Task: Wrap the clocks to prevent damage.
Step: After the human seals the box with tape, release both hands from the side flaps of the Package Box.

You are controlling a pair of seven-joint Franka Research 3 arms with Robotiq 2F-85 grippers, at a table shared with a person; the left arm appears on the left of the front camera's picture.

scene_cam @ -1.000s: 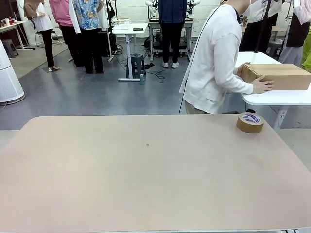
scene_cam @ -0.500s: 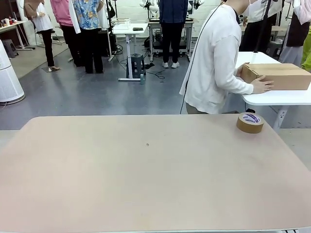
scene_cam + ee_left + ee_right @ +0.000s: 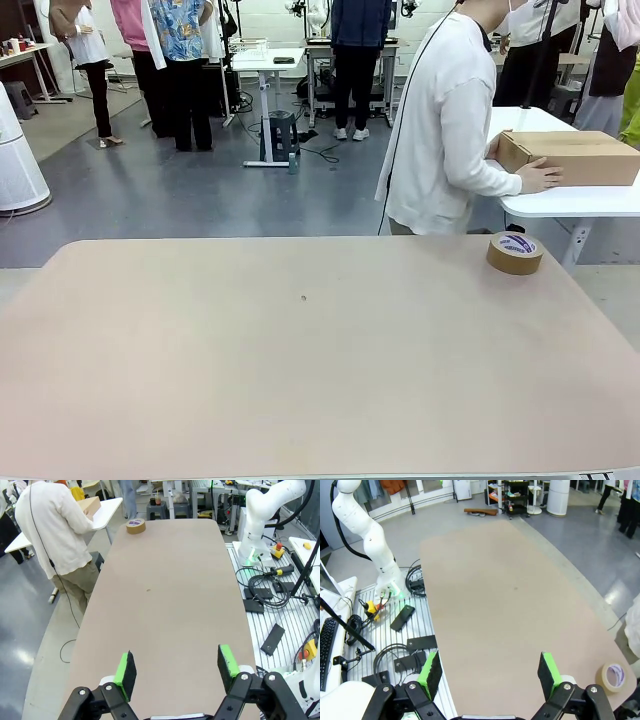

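Note:
The clocks are out of view. A roll of brown tape [image 3: 515, 252] lies near the table's far right corner; it also appears as the tape roll [image 3: 135, 526] in the left wrist view and the tape roll [image 3: 613, 676] in the right wrist view. My left gripper [image 3: 177, 666] hangs open high over the beige table [image 3: 165, 595], nothing between its green pads [image 3: 125, 668]. My right gripper [image 3: 490, 671] is open too, above the table's near edge, holding nothing.
A person in a white top [image 3: 442, 120] stands at the far side, turned away, hands on a cardboard box [image 3: 570, 157] on a white side table [image 3: 575, 203]. Cables and black blocks [image 3: 262, 587] lie on the rail platform beside the table.
The person in white has leaned slightly to the right at the box. Both grippers and the tape roll stay as they were.

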